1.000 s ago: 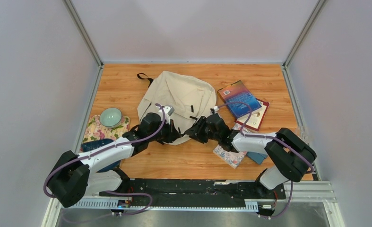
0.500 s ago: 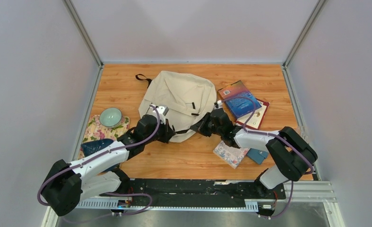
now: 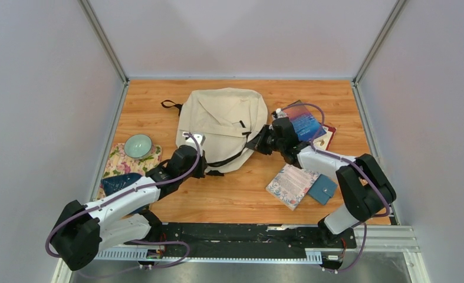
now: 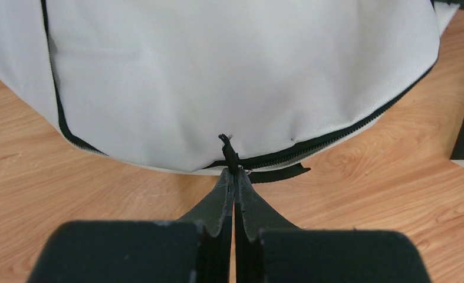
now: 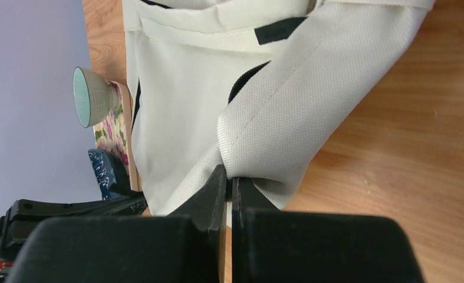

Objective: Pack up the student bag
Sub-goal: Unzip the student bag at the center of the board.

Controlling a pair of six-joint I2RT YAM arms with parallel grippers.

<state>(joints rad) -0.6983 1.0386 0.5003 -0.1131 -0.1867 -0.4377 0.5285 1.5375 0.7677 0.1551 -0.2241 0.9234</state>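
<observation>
**Bag dragged toward 12 o'clock; both end effectors gripping it**

Since the earlier frame, the student bag (image 3: 223,127) has slid and turned toward 12 o'clock. The right arm has swung out with it to the bag's 3 o'clock edge, uncovering the floral notebook (image 3: 291,186) and blue wallet (image 3: 322,188). The left arm has followed the bag's near edge.

Position: the bag lies flat on the far half of the surface (image 3: 241,197). The books (image 3: 305,122) are just beside it at 3 o'clock, and the bowl (image 3: 138,145) is at 8 o'clock, apart from it.

Left end effector (image 4: 234,174): fingers together, pinching the black zipper pull (image 4: 229,154) at the bag's 6 o'clock seam.

Right end effector (image 5: 229,178): fingers together, clamped on a fold of the cream fabric at the bag's side.

Step (judged): opening the main zip, with one arm anchoring the cloth and the other working the pull. The zip track appears partly open, though the left wrist view is too shallow to be sure.

Next move calls for drawing the pull along the curved track while the right arm keeps the fabric taut. If that tension slackens, the whole bag is likely to slide instead.
</observation>
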